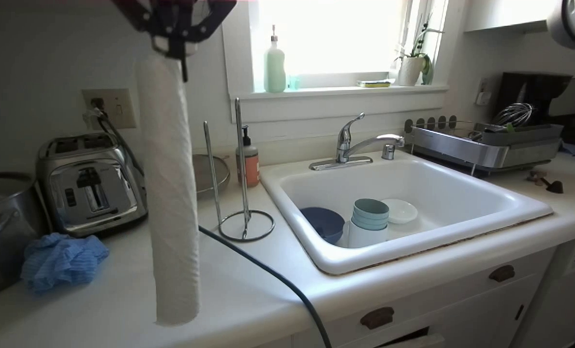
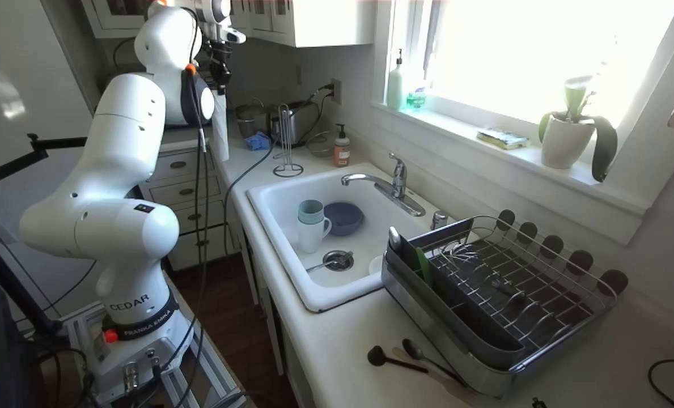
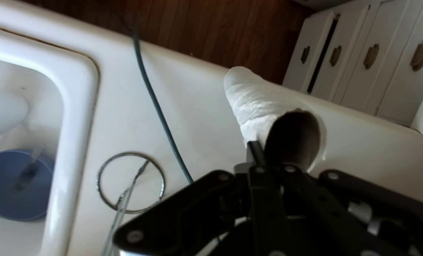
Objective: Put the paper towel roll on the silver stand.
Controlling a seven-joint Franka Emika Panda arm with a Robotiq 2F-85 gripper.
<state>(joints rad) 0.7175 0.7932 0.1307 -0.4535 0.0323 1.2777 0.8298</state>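
Note:
The paper towel roll is a slim white cylinder hanging nearly upright under my gripper. It also shows in an exterior view. In the wrist view my gripper is shut on the top rim of the roll, with one finger on its outer side. The other fingertip is hidden at the dark open core. I cannot tell whether the lower end touches the counter. The silver stand is upright and bare on the counter, apart from the roll. Its ring base shows in the wrist view.
A toaster, a metal pot and a blue cloth are beside the roll. A soap bottle and strainer stand behind the stand. A cable crosses the counter between roll and stand. The sink holds dishes.

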